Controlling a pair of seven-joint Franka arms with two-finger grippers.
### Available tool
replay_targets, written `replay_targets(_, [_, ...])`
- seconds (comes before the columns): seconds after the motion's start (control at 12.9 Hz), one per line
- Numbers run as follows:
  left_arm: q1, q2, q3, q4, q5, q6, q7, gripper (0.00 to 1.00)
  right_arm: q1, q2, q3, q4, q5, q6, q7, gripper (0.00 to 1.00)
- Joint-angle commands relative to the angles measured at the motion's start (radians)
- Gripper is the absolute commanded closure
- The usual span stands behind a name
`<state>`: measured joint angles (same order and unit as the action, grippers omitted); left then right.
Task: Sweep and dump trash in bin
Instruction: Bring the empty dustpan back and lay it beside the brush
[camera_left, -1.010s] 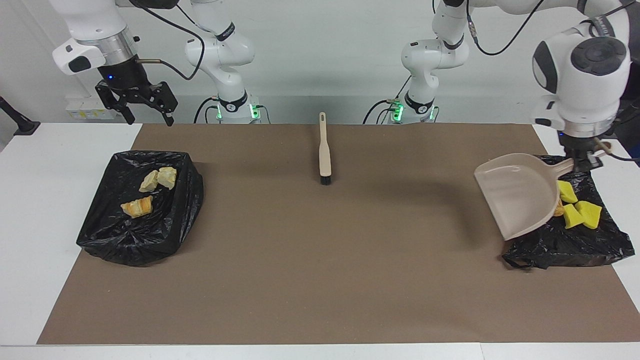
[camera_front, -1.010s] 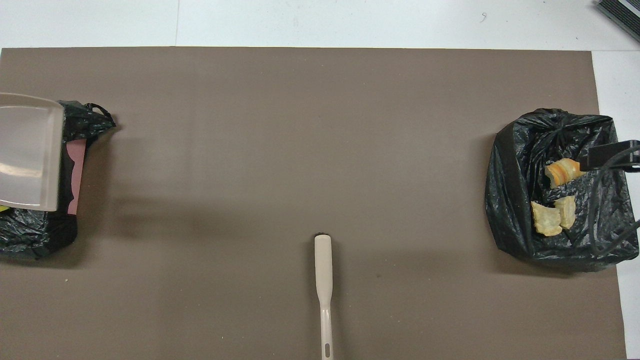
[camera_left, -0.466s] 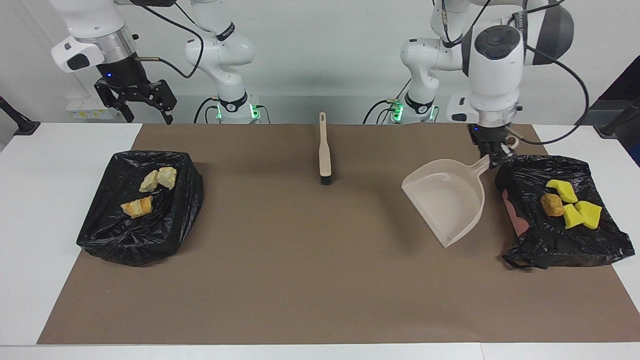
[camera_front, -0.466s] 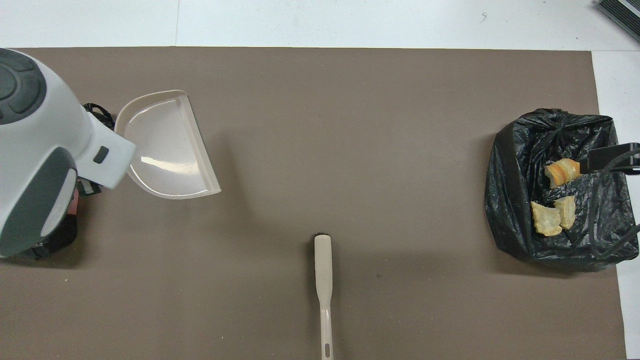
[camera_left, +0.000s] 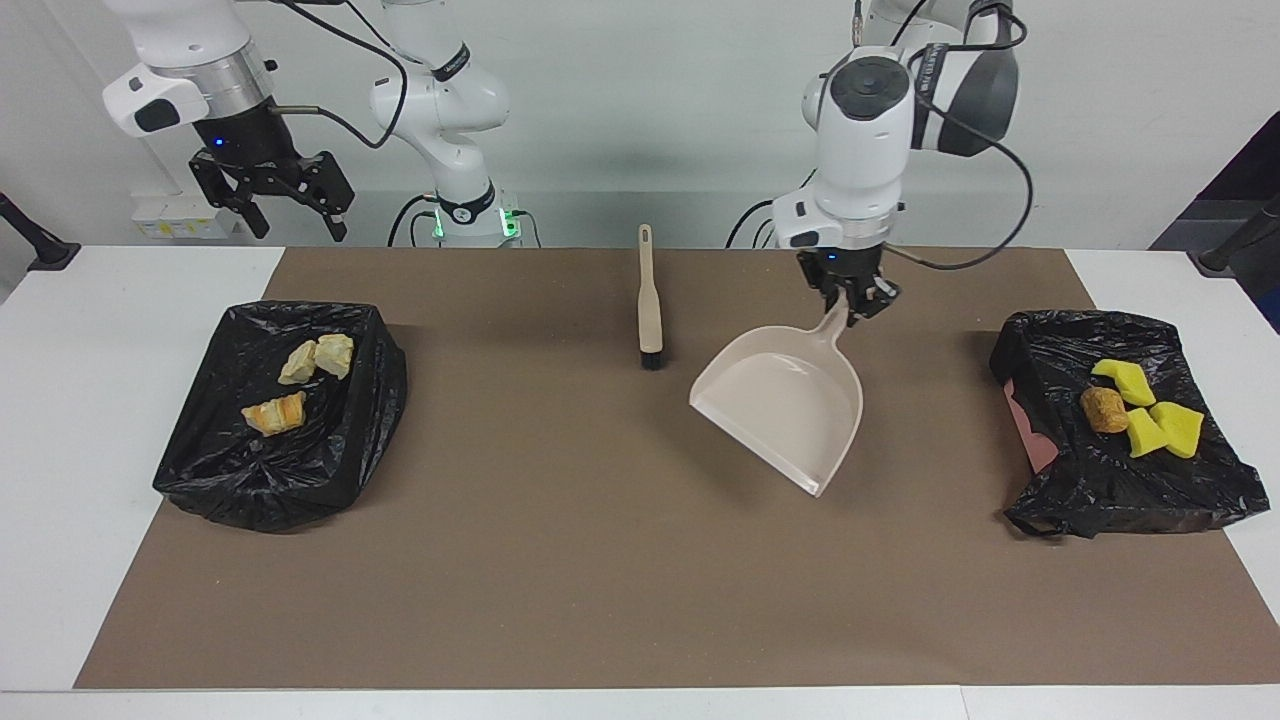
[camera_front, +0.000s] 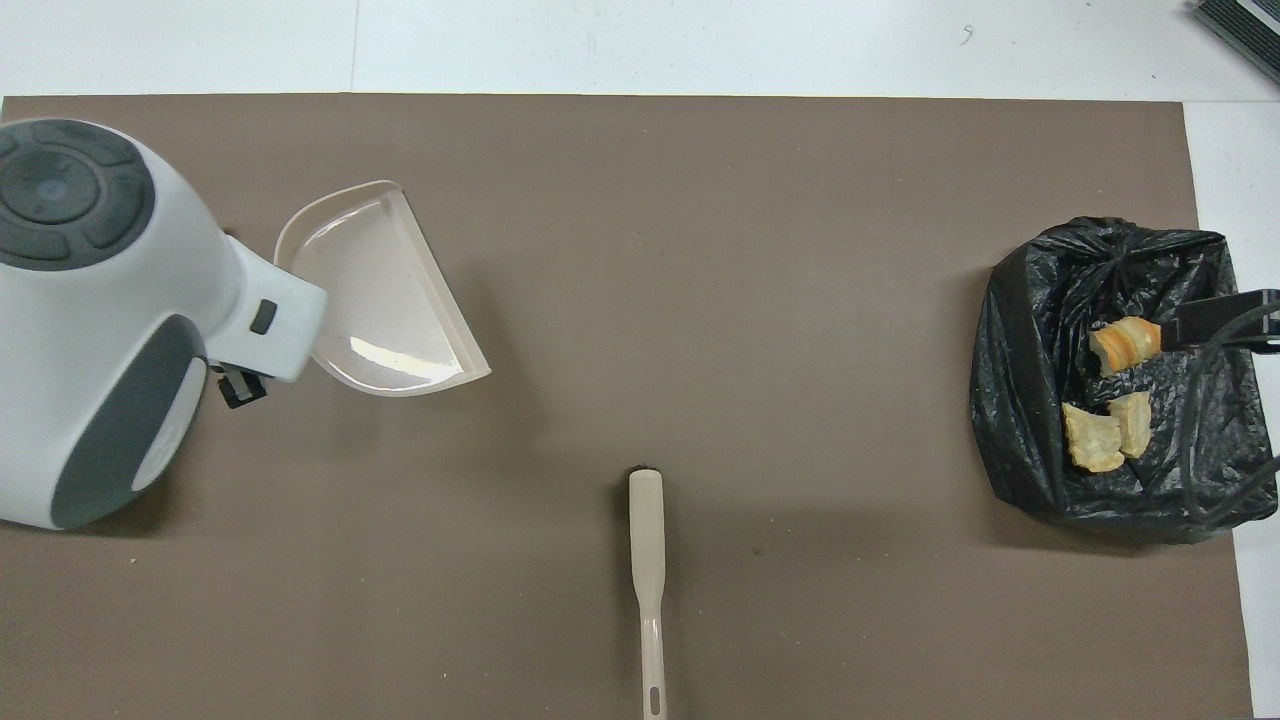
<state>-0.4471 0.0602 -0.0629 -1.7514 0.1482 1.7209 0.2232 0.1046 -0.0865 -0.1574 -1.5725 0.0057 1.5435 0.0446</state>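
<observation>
Swinging away from the bag (camera_left: 1120, 450) — yellow scraps (camera_left: 1150, 415) dumped inside — the left gripper (camera_left: 850, 300), jaws clenched on the empty dustpan (camera_left: 785, 405), carries it mid-table; right gripper (camera_left: 272, 195) waits, released.

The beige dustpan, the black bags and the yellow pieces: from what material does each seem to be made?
The beige dustpan, held by the left gripper, looks like smooth, glossy hard plastic: it shows sharp highlights. The black bags look like thin plastic film, crinkled and shiny. The yellow pieces look like matte sponge foam, though it could be something else soft.
</observation>
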Motion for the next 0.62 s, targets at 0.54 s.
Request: replay_targets(0.54, [-0.174, 0.236, 0.021, -0.008, -0.214, 0.437, -0.594, 1.0, 0.004, -0.018, 0.004, -0.011, -0.001, -0.019, -0.018, 0.0])
